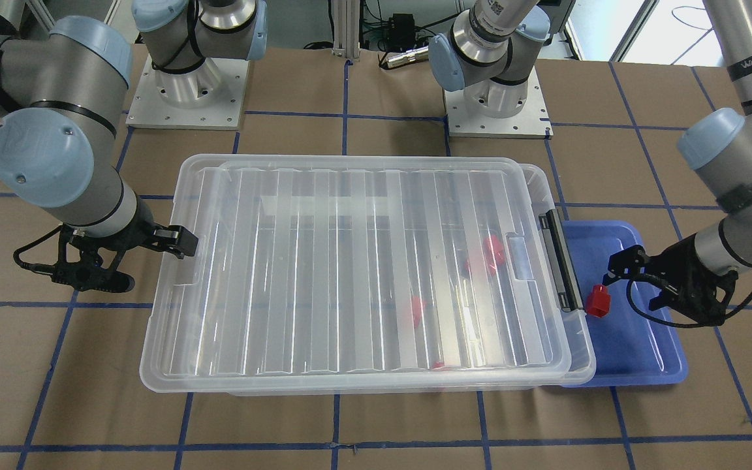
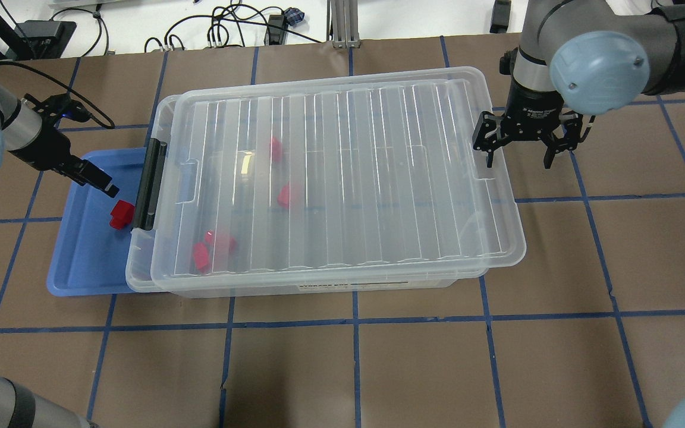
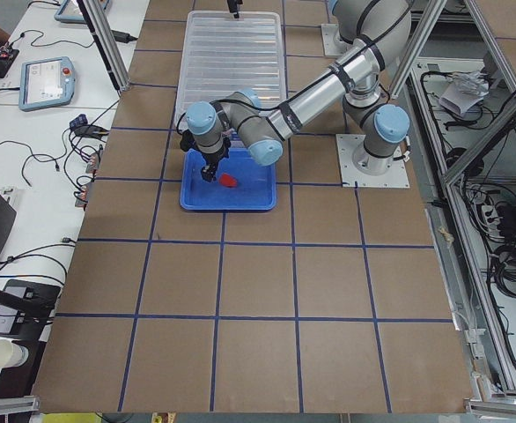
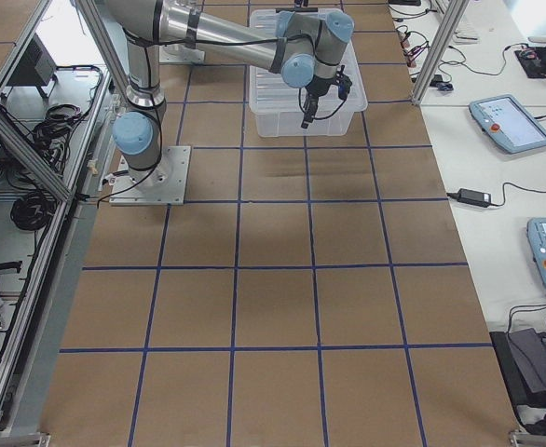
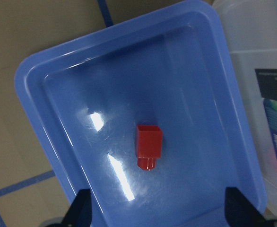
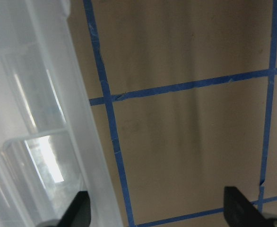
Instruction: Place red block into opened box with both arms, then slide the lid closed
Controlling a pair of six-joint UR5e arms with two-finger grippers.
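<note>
A small red block lies in the blue tray, close to the box's black bar. My left gripper hovers just above it, open and holding nothing. In the left wrist view the block sits centred ahead of the spread fingers. The clear box is almost wholly covered by the ribbed lid, which is shifted slightly away from the bar end. My right gripper stands open at the lid's far short end, one finger by the edge. I cannot tell if it touches.
Several red blocks show through the lid inside the box. The blue tray is beside the box's bar end. Brown paper with blue tape lines covers the table, and the arm bases stand behind the box.
</note>
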